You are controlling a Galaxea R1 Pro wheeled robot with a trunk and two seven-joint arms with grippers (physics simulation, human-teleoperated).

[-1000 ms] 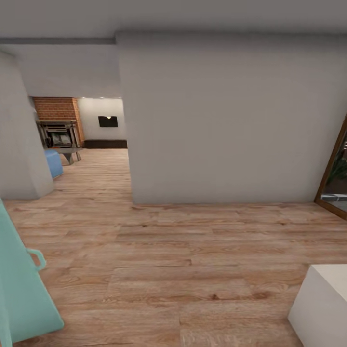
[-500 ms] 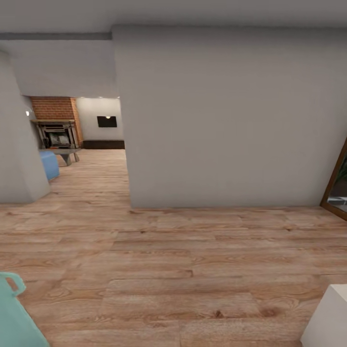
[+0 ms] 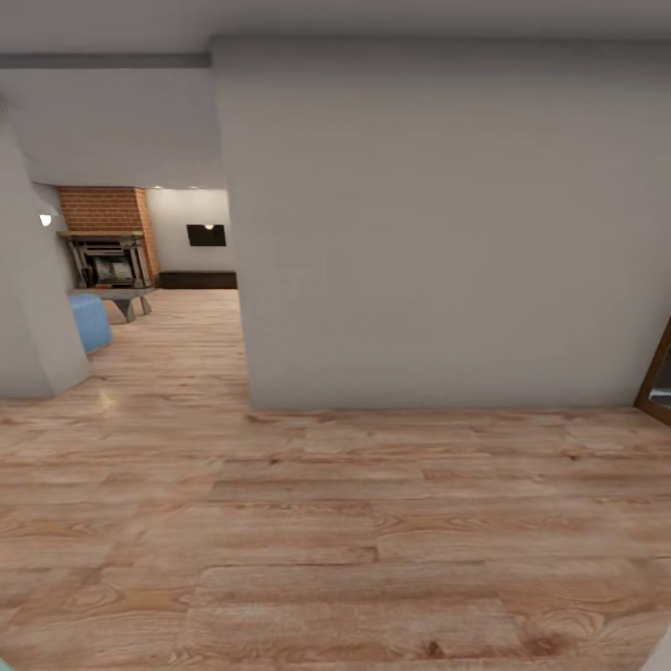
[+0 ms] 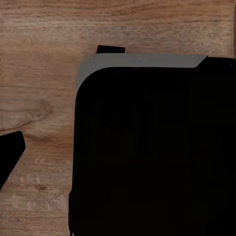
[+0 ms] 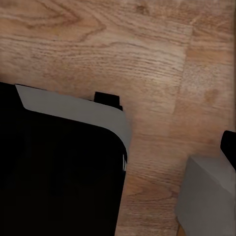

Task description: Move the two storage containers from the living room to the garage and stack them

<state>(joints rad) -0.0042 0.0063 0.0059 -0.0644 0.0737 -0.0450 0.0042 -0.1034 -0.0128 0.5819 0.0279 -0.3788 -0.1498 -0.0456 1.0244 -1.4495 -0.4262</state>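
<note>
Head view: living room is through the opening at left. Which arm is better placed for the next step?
Left, weakly: the brick fireplace and blue sofa lie past the wall on the robot's left. Both wrist views look down at plank floor beside the dark base, so driving likely comes first.

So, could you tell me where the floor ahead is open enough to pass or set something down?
The wood plank floor lies bare from the near edge up to the big grey wall. A narrower free lane runs left of that wall toward the brick fireplace; it tightens beside the blue sofa and the low table.
</note>
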